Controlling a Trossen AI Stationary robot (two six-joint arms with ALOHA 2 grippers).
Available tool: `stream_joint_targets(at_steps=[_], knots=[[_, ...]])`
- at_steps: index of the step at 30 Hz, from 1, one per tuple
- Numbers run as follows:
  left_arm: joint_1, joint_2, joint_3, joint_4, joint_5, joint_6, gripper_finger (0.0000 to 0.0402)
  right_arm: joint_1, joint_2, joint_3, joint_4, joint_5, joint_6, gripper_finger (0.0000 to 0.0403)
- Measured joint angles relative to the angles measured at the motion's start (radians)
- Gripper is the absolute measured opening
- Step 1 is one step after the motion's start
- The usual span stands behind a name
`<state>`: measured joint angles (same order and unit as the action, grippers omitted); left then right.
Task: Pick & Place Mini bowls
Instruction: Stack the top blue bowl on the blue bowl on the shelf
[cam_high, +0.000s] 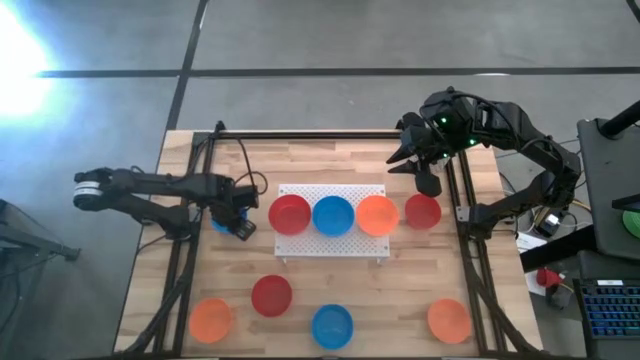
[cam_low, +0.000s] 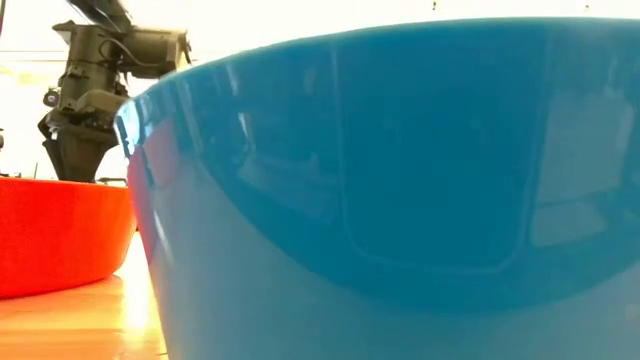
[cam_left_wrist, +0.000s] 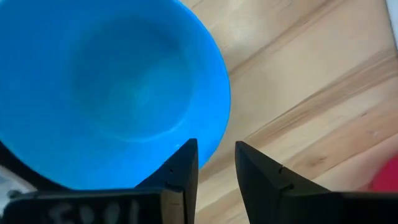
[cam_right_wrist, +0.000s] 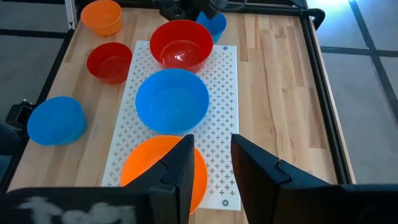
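Observation:
A blue mini bowl (cam_left_wrist: 118, 87) sits upright on the wood left of the white perforated board (cam_high: 330, 243). It is mostly hidden under my left gripper (cam_high: 240, 222) in the high view. My left gripper (cam_left_wrist: 214, 146) points down, open, low over the bowl's rim (cam_left_wrist: 219, 127), with one finger over the inside and one outside above the wood. On the board stand a red (cam_high: 290, 214), a blue (cam_high: 333, 215) and an orange bowl (cam_high: 377, 215). My right gripper (cam_high: 428, 185) hangs raised over the far right, open with nothing in it (cam_right_wrist: 211, 140).
A red bowl (cam_high: 422, 211) stands right of the board. Along the near edge are an orange (cam_high: 210, 318), a red (cam_high: 271, 295), a blue (cam_high: 332, 326) and another orange bowl (cam_high: 449, 320). Black frame rails (cam_high: 470, 250) run along the table's sides.

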<state>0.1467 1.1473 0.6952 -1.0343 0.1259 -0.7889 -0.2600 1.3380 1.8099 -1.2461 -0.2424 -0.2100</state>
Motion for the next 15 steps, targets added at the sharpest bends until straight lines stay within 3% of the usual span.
stream_joint_targets(at_steps=[15], knots=[[0.000,0.000,-0.131,0.147,0.003,0.033,0.0092,0.000,0.000,0.000,0.001,0.000,0.000,0.0100]])
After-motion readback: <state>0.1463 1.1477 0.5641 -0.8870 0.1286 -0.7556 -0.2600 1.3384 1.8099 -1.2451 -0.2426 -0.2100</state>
